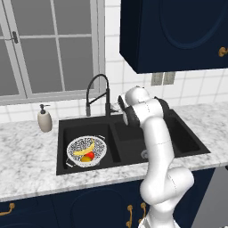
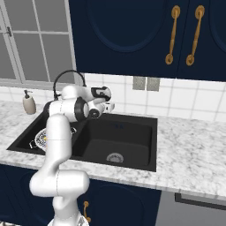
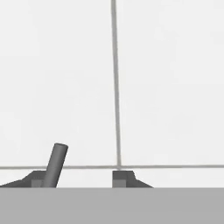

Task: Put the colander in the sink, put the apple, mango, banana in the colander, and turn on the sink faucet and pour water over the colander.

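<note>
Two jaws [image 3: 78,178] apart beside grey lever [image 3: 56,164]; left base view shows banana [image 1: 85,148], apple [image 1: 89,155] in colander [image 1: 75,146].

You've got a grey-framed window [image 1: 44,49] on the left, white tiled wall [image 1: 196,87] with a twin outlet [image 1: 162,79], navy cabinets [image 1: 178,31] overhead, white marble table [image 1: 26,151]

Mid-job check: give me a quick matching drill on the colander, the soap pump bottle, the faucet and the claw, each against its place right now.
Things:
1. colander
2. soap pump bottle
3. faucet
4. claw

Places:
A. on the counter left of the sink
B. by the faucet's lever, facing the wall tiles
C. in the left basin, holding fruit
D. rising behind the sink, at its middle

Pairs: 1-C, 2-A, 3-D, 4-B
</note>
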Available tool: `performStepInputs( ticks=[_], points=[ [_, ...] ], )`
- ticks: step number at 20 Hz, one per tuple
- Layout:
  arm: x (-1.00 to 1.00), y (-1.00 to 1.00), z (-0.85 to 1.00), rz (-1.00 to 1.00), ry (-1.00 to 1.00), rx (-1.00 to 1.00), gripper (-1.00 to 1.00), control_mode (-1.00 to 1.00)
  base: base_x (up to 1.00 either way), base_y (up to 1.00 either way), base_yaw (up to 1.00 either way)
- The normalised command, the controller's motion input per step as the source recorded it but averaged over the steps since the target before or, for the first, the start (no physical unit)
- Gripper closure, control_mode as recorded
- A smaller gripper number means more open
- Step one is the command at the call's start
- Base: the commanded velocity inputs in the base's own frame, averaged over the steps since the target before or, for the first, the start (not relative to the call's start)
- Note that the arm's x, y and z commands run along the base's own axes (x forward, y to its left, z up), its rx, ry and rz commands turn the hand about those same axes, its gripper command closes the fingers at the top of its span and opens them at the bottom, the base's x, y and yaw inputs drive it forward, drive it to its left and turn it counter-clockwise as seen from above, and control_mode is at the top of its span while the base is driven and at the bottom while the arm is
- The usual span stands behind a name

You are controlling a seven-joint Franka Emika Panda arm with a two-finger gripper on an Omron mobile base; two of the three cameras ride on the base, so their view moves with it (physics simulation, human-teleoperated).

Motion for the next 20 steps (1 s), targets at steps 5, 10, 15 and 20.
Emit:
performStepInputs(
  ticks=[5,10,15,20],
  points=[
    [0.0,-0.96,-0.13,-0.02,0.05,0.0,1.0,-1.0,0.0,0.0,0.0],
    [0.0,-0.99,-0.18,-0.02,0.07,0.0,1.0,-1.0,0.0,0.0,0.0],
    [0.0,-0.9,-0.26,-0.02,0.07,0.0,1.0,-1.0,0.0,0.0,0.0],
    [0.0,-0.57,-0.04,-0.01,0.02,0.0,1.0,-1.0,0.0,0.0,0.0]
  ],
)
